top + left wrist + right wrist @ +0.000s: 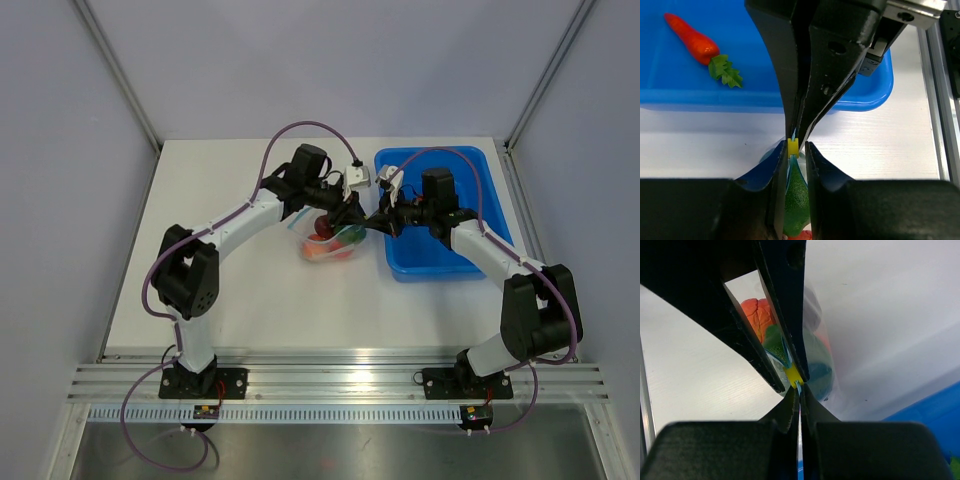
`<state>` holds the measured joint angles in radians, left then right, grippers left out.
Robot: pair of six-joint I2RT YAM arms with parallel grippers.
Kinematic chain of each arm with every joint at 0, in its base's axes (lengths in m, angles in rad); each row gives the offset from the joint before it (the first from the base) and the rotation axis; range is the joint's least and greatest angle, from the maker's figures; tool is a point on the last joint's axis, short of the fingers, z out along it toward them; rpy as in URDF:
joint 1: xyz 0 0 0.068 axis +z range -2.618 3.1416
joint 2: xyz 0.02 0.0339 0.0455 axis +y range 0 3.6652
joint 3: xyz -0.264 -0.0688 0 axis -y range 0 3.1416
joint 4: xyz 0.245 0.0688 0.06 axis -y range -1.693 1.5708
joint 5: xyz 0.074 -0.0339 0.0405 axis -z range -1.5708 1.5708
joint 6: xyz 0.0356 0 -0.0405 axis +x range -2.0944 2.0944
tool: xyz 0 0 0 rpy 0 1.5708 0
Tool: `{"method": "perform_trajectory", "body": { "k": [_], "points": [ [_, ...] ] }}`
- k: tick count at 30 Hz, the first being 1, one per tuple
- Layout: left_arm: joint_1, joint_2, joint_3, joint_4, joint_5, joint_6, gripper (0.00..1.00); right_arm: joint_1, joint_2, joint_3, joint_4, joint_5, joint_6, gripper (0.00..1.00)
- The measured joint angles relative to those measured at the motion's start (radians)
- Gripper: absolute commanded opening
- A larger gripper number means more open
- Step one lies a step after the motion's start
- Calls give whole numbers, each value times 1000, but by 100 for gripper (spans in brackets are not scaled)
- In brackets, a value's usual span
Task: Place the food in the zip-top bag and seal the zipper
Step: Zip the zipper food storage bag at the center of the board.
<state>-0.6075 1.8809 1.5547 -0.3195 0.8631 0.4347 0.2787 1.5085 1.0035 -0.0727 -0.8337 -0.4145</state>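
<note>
Top view shows both arms reaching to the middle of the table (250, 300), where they meet at the zip-top bag (335, 243); the bag is just beside the blue tray (470, 165). The left gripper (352, 214) comes from the left and the right gripper (381, 222) from the right; their tips almost touch at the bag's right edge.

Some food (322, 228) is inside the bag; red, orange and green shapes show through the clear plastic.

From the left wrist, the left jaws are narrow and are closing on the top of the bag, with a green piece just below them inside it; a small yellow bit (793, 146) sits on the bag's edge, right between the two grippers. From the right wrist, the right jaws are squeezed almost flat on a thin blue line; this is likely the zipper (800, 388), though so little of it shows that I cannot be sure.

One carrot (692, 39) lies in the tray, well apart from the bag.

So I think most of the filling is done and the closing is in hand; how much of the zipper is shut I cannot tell; the carrot is not in the bag yet, and the strip must be pressed shut all the way along.
</note>
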Motion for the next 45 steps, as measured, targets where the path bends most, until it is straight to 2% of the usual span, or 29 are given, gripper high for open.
{"method": "perform_trajectory", "body": {
  "k": [1,2,5,18,23,30,38,45],
  "points": [
    [2,0,0,3,0,0,19,0,0,0,0,0,0,0],
    [2,0,0,4,0,0,10,0,0,0,0,0,0,0],
    [5,0,0,8,-3,-5,0,0,0,0,1,-1,0,0],
    [45,0,2,-28,50,35,0,-1,0,-32,106,7,90,0],
    [58,0,-13,-42,50,54,0,-1,-11,-84,197,63,156,0],
    [93,-4,-31,-63,49,58,0,-1,-24,-106,240,179,222,0],
    [197,-127,-179,-68,35,42,0,3,-26,-104,241,235,259,0],
    [237,-218,-277,-64,2,19,0,3,-26,-104,241,275,285,0]
  ]
}}
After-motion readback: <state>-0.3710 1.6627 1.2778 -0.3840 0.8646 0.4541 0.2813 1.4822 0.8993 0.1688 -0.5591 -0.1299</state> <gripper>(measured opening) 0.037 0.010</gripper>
